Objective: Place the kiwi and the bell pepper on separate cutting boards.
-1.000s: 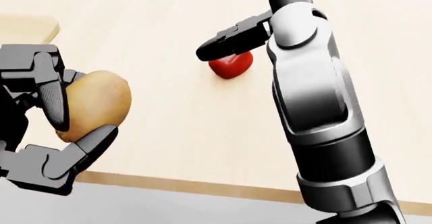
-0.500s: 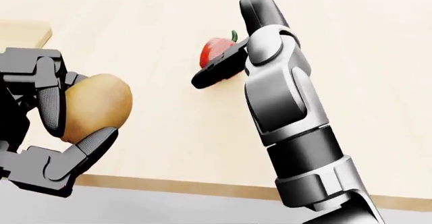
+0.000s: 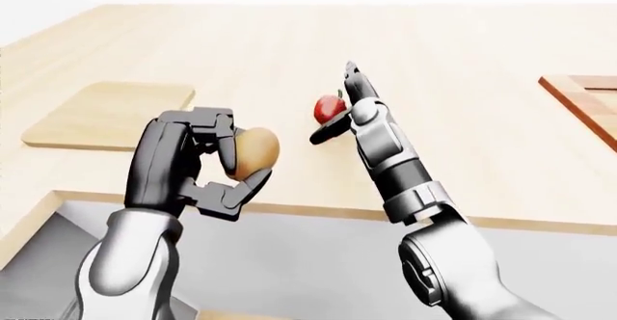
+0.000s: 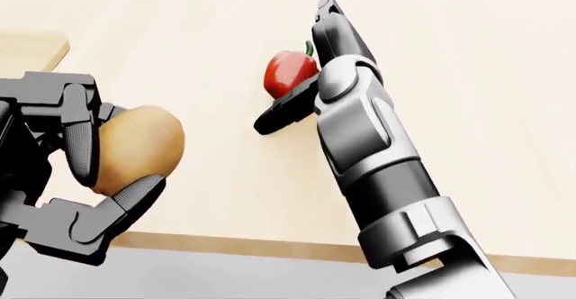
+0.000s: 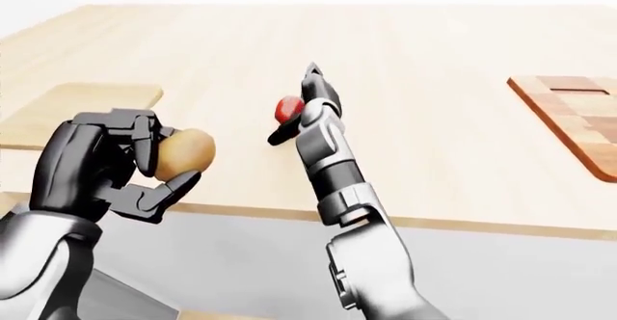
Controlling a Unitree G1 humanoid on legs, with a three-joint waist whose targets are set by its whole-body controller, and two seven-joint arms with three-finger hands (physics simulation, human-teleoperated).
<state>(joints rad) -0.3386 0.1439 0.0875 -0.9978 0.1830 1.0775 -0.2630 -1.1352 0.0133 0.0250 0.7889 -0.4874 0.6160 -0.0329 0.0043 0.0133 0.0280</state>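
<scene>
Kiwi point(image 4: 135, 147) gripped in left hand point(image 3: 197, 161), raised near the counter point(image 3: 463, 81) edge.
Bell pepper point(image 4: 288, 69), red, on the counter beside right hand point(image 4: 310, 76); fingers spread, one extended under it, not closed. Pale cutting board point(image 3: 106, 114) at left; checkered cutting board point(image 5: 579, 117) at right, both bare.

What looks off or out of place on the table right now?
Nothing spilled or damaged. The kiwi is gripped in the left hand, off the counter edge. The red bell pepper sits on bare table beside the right hand, not on the light board or the dark board.
</scene>
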